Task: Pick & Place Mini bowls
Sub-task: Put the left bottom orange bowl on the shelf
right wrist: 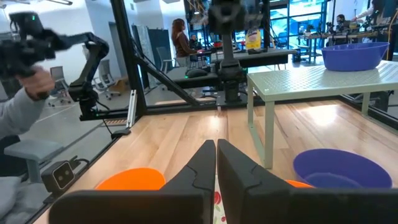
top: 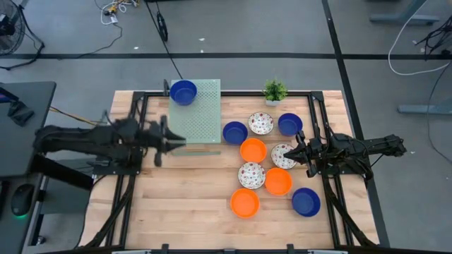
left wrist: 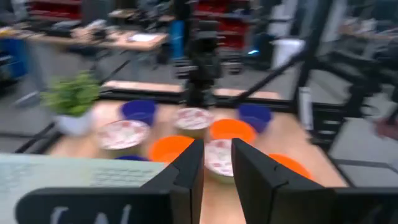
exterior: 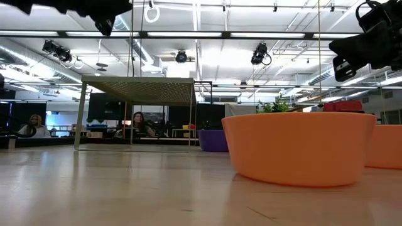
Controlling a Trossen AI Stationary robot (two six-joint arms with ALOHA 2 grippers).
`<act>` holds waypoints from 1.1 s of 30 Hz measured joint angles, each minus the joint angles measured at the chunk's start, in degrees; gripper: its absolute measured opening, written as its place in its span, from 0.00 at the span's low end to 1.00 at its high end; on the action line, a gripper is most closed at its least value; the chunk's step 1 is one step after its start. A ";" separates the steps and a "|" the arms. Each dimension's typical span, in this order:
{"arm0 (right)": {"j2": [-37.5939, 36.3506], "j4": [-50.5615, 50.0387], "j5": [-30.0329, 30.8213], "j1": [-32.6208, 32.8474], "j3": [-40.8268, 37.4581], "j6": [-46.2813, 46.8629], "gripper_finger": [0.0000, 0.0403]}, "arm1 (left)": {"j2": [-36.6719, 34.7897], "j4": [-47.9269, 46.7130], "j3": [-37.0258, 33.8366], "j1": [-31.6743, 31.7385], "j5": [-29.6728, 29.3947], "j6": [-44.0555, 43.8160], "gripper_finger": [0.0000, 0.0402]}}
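Several mini bowls stand on the wooden table in the high view: blue bowls [top: 234, 132] [top: 289, 124] [top: 306, 202], orange bowls [top: 253, 150] [top: 278, 181] [top: 244, 203] and floral bowls [top: 260, 123] [top: 282, 156] [top: 251, 175]. One more blue bowl [top: 183, 92] sits on a pale green perforated rack [top: 201, 113]. My left gripper [top: 163, 140] [left wrist: 217, 155] hovers open at the rack's left edge, empty. My right gripper [top: 295, 151] [right wrist: 216, 149] is shut and raised over the floral bowl near the table's right side, holding nothing.
A small green potted plant [top: 275, 90] stands at the far edge, behind the bowls. The rack stands on thin legs [right wrist: 268, 134]. Bare wood lies along the near edge and the near left. Black frame rails run along both sides. People show in the room behind.
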 joint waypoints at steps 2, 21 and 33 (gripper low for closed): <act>0.02 0.50 -0.01 -0.01 -0.01 0.00 0.05 | 1.07 6.66 -4.18 -3.56 -0.84 -0.40 0.18; 5.88 25.33 -4.77 2.48 0.06 10.12 0.05 | 11.86 17.95 -14.90 -26.72 -19.51 -5.35 0.13; 46.44 53.24 4.00 15.32 3.37 6.28 0.05 | 13.46 18.45 -14.94 -28.49 -23.02 -6.97 0.13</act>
